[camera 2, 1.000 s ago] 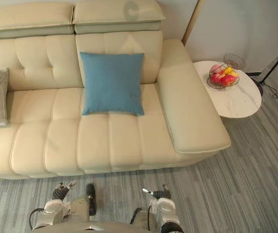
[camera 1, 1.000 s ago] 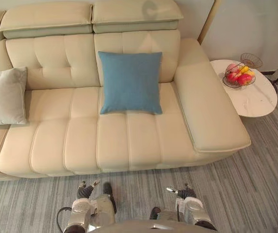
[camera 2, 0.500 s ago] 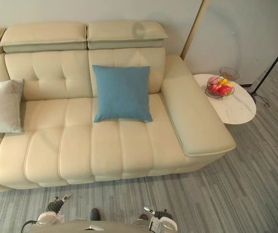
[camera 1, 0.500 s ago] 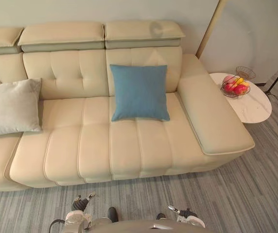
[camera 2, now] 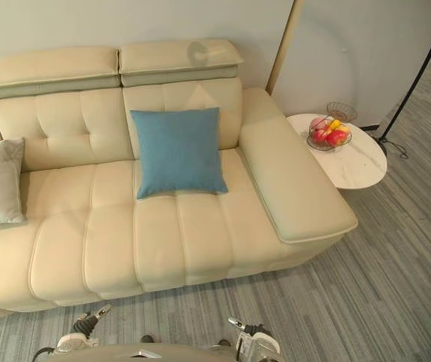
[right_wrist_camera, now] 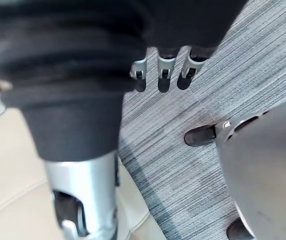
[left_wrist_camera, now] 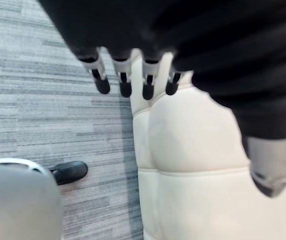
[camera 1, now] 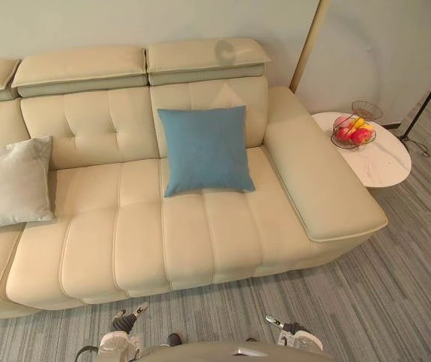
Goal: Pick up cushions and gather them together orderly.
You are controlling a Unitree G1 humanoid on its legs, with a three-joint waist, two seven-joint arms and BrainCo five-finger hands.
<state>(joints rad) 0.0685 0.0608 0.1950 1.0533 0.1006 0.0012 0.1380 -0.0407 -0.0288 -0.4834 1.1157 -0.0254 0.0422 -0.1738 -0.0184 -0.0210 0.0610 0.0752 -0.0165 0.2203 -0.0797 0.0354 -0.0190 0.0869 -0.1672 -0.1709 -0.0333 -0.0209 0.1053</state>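
While standing off, nothing gathered

Though facing the sofa (camera 1: 193, 234), holds nothing: blue cushion (camera 1: 204, 149) propped mid-back, grey cushion (camera 1: 8, 181) well apart at the left end. Left hand (camera 1: 129, 317), right hand (camera 1: 282, 325) low, fingers loose, empty. Risks reaching short, tipping cushions floorward.

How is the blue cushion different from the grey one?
The blue cushion is bright blue; the grey cushion is pale grey. The blue cushion sits near the armrest end of the sofa. The grey cushion sits far off to the robot's left, partly cut off by the view's edge. Both lean against the sofa's back, and neither is held.
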